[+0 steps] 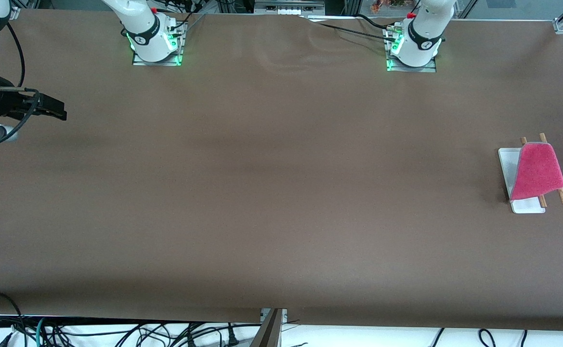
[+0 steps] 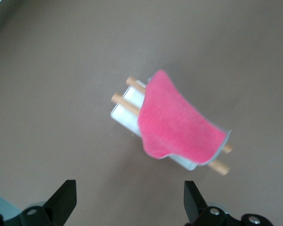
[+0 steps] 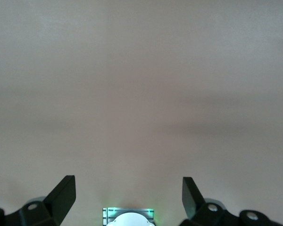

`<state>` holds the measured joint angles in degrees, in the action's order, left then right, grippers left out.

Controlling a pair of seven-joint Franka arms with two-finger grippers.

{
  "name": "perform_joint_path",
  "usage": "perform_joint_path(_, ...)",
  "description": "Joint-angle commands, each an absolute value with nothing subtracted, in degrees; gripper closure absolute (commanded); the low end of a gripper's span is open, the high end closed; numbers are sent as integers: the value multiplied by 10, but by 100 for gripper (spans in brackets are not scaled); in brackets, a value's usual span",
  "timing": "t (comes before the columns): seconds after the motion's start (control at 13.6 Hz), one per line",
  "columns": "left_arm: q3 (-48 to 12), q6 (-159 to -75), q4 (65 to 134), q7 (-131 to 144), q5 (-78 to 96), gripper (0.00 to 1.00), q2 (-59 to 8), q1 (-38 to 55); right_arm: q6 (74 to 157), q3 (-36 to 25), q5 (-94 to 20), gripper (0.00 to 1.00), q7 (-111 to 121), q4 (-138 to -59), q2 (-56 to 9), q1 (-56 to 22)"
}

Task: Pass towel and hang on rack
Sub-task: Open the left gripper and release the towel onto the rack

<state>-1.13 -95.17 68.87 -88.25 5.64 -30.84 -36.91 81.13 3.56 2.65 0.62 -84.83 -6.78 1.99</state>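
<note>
The pink-red towel (image 1: 537, 171) hangs draped over the two brown rods of the rack (image 1: 506, 164), which stands at the left arm's end of the table. In the left wrist view the towel (image 2: 177, 125) covers most of the rack (image 2: 124, 103), with the rod ends sticking out on both sides. My left gripper (image 2: 129, 190) is open and empty, high above the table near the rack and apart from it; it is out of the front view. My right gripper (image 3: 128, 188) is open and empty, held high over the right arm's end of the table.
The brown table cover (image 1: 281, 193) is bare apart from the rack. The right arm's hand (image 1: 31, 106) shows at the edge of the front view. The right arm's base (image 3: 128, 217) with green lights shows below the right gripper.
</note>
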Motion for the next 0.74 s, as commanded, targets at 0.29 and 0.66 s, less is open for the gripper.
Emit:
perform_joint_path(0.29,-11,-839,699,-545,13,0,-237,-188,822,38,28,0,12,-853,-62,19)
perform_joint_path(0.66,-11,-820,736,-296,-2,0,-183,-70,822,38,28,0,11,-853,-62,19)
